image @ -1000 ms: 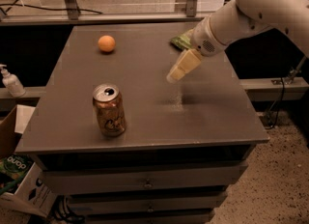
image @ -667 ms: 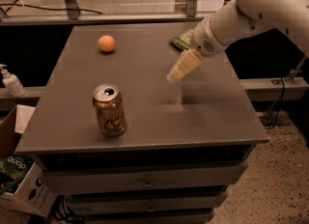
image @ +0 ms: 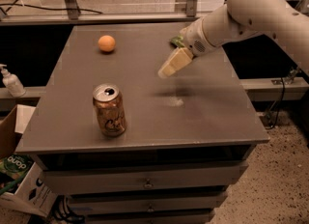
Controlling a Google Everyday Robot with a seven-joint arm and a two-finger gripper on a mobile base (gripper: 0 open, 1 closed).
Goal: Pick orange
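Currently: reach phase, no contact. The orange (image: pixel 106 43) sits alone at the back-left of the tabletop (image: pixel 212 117), well apart from everything else. The can (image: pixel 109 110) stands upright nearer the front on the same left side. The gripper (image: pixel 174 63) hangs above the tabletop right of centre, tip pointing down and left. It carries nothing that shows. Whether it is set wide or narrow cannot be told from this angle.

Judgement on doing the step well:
- Travel left and toward the back, keeping height until over the fruit, so the path passes behind the can and not across it.
- Come down straight, centred on the orange's widest part. An off-centre close would likely push a ball sideways, and it looks free to roll on this flat top.
- Close gently, then lift vertically.

Materials, left to right:
- Pump bottle (image: pixel 10 80): pale plastic, standing off the tabletop at the frame's left.
- Orange: small smooth sphere with plain skin, narrower than the can.
- Can: copper-coloured metal cylinder, glossy, pull-tab top.
- Tabletop: flat grey with a dull sheen and a faint patch of light near the centre. It looks hard and slick.
- Gripper: cream, wedge-shaped, smooth shell.
- Green item (image: pixel 175 40): partly hidden behind the wrist, not identifiable.
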